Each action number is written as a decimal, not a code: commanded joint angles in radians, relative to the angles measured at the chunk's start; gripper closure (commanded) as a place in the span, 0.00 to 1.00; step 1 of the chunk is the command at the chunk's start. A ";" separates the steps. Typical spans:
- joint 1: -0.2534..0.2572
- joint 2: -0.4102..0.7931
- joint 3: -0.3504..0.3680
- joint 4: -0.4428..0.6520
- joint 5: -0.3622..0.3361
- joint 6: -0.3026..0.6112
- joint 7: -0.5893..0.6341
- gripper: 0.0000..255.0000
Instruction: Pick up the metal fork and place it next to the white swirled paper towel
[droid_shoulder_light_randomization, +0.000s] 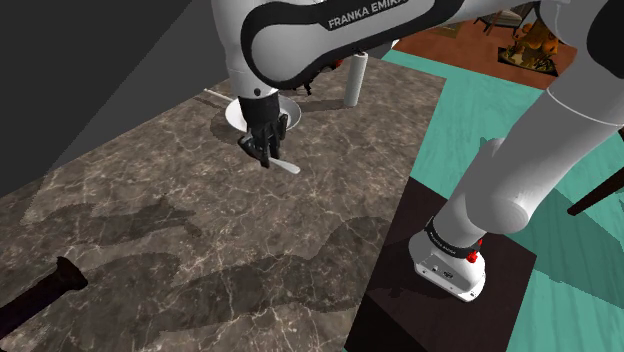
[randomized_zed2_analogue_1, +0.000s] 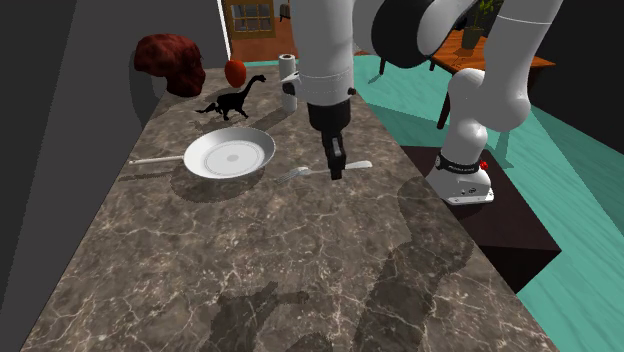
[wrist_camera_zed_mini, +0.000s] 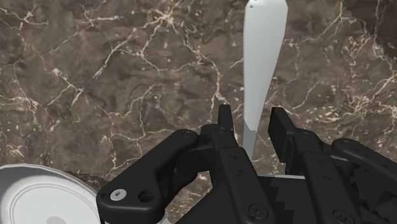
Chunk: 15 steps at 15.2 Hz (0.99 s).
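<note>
One of each on the marble counter

One fork (randomized_zed2_analogue_1: 358, 165), one white pan (randomized_zed2_analogue_1: 200, 160), one black dinosaur figure (randomized_zed2_analogue_1: 230, 103), one orange ball (randomized_zed2_analogue_1: 235, 71), one white paper towel roll (randomized_zed2_analogue_1: 288, 82) and one dark red lump (randomized_zed2_analogue_1: 172, 62) are sitting on the single counter (randomized_zed2_analogue_1: 250, 260), the dinosaur standing at the pan's twelve o'clock in the second exterior view

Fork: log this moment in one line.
fork flat on marble counter | gripper open, straddling fork neck, not touching | paper towel upright, far from fork

Dark marble counter (randomized_zed2_analogue_1: 300, 280) lies beneath the tool (randomized_zed2_analogue_1: 336, 168); teal floor (droid_shoulder_light_randomization: 460, 100) and dark grey wall (randomized_zed2_analogue_1: 60, 100) flank it.
</note>
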 joint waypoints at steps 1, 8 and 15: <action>-0.001 -0.004 -0.002 0.022 0.001 -0.027 -0.001 1.00; -0.003 -0.022 -0.005 0.099 0.005 -0.119 -0.002 1.00; -0.005 -0.028 -0.008 0.186 0.005 -0.213 0.000 1.00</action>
